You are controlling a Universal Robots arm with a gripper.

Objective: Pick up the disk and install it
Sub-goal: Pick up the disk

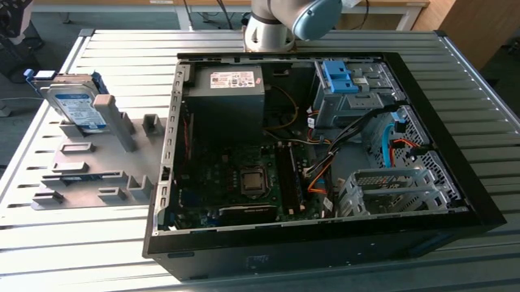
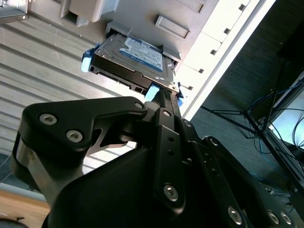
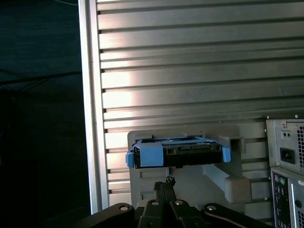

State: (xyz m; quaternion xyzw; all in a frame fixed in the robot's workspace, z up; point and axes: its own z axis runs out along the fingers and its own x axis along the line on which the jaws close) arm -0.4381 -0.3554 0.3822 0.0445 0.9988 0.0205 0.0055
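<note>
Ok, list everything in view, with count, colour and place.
table: one, silver, ribbed
computer case: one, black, open, mid-table
power supply box: one, dark grey, inside the case
drive cage: one, silver, inside the case
fixture: one, grey, on the table beside the case
disk: one, silver in blue carrier, standing in the fixture, exterior view's left
arm: one, grey and blue, behind the case
end effector: one, black, shut, facing the disk

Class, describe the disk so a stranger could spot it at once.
Start at the open computer case; on the exterior view's left of it lies a grey fixture plate. At that plate's far corner the disk stands propped on edge. Its blue carrier frame and blue-and-white label set it apart from the grey blocks.
</note>
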